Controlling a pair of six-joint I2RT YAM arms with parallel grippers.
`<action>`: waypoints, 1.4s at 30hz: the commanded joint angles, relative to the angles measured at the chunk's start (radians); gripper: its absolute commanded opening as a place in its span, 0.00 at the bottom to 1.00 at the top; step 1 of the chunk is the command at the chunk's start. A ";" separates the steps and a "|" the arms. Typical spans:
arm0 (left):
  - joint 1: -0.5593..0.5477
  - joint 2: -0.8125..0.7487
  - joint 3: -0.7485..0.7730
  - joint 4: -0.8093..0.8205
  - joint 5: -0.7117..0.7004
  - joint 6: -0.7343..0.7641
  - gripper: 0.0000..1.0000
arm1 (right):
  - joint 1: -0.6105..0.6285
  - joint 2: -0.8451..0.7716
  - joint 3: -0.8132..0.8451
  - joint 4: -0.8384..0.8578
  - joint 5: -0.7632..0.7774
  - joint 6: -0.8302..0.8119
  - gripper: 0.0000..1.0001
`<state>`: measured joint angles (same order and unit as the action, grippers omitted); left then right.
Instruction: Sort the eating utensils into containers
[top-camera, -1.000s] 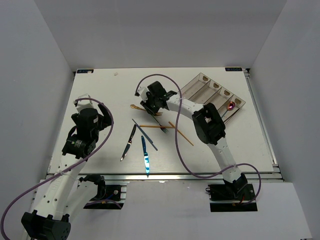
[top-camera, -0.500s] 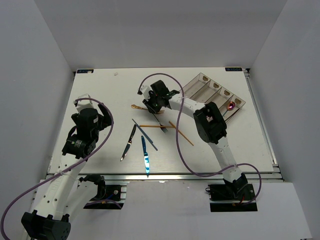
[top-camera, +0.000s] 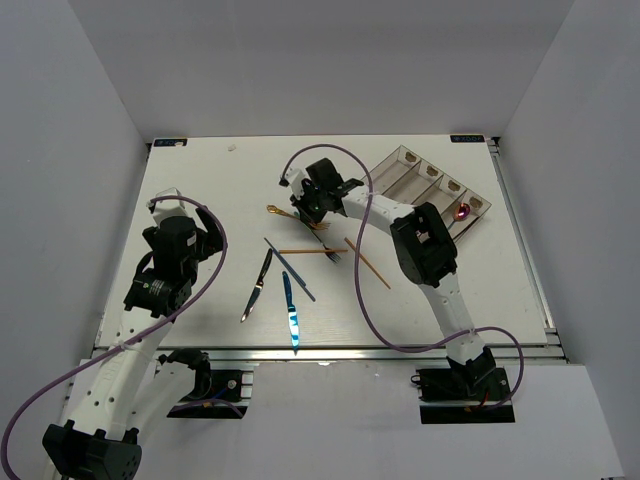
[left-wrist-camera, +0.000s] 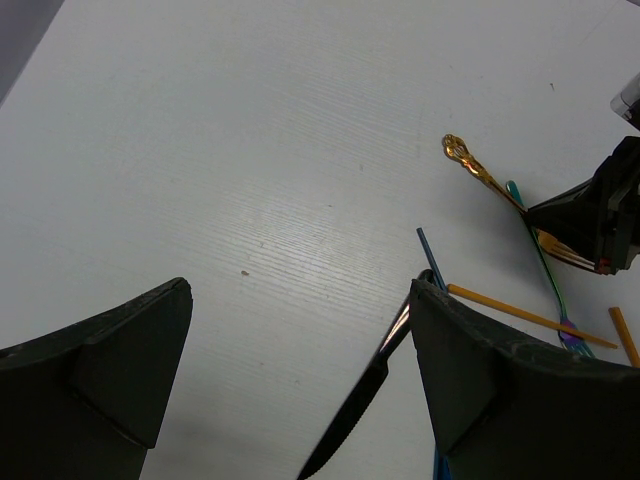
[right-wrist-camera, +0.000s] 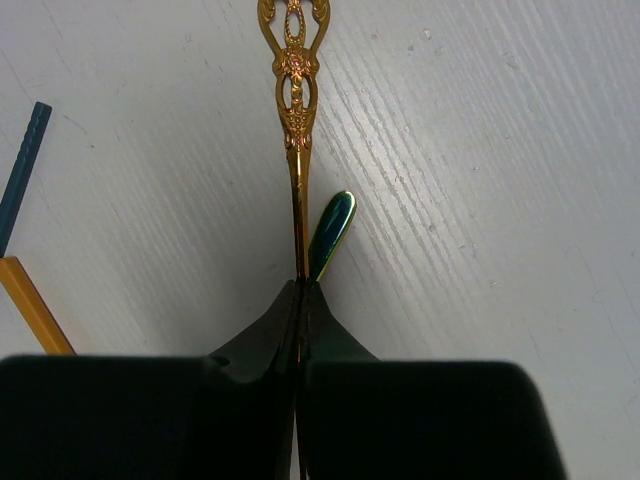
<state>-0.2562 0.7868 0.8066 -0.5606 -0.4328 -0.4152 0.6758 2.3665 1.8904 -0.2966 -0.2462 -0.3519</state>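
My right gripper (top-camera: 318, 207) is shut on a gold utensil with an ornate handle (right-wrist-camera: 293, 110), which sticks out to the left over the table (top-camera: 274, 210). A green iridescent handle tip (right-wrist-camera: 331, 232) lies right beside my jaws. A black knife (top-camera: 256, 285), a blue knife (top-camera: 290, 312), a blue chopstick (top-camera: 292, 270) and two orange chopsticks (top-camera: 312, 250) (top-camera: 368, 263) lie mid-table. The smoky tray (top-camera: 425, 190) stands at the back right with a purple spoon (top-camera: 461, 212) in it. My left gripper (left-wrist-camera: 300, 370) is open and empty above the black knife (left-wrist-camera: 365, 400).
The right arm's purple cable (top-camera: 355, 290) loops over the table near the orange chopsticks. White walls close in the table at the left, back and right. In the left wrist view the right gripper (left-wrist-camera: 590, 215) sits over the gold utensil (left-wrist-camera: 480, 172).
My right gripper has shifted slightly right and back, drawing the gold utensil with it. The right orange chopstick has shifted slightly. The left arm has not moved.
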 joint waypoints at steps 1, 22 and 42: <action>0.003 -0.001 -0.003 0.008 0.009 0.007 0.98 | -0.002 -0.050 -0.020 -0.010 -0.002 -0.016 0.00; 0.003 0.003 -0.004 0.008 0.009 0.007 0.98 | -0.013 -0.182 -0.166 0.139 0.028 0.079 0.00; 0.003 -0.017 -0.003 0.005 0.003 0.006 0.98 | -0.191 -0.617 -0.517 0.263 0.280 0.565 0.00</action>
<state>-0.2562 0.7902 0.8066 -0.5610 -0.4328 -0.4152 0.5430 1.8576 1.4242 -0.0772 -0.0578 0.0711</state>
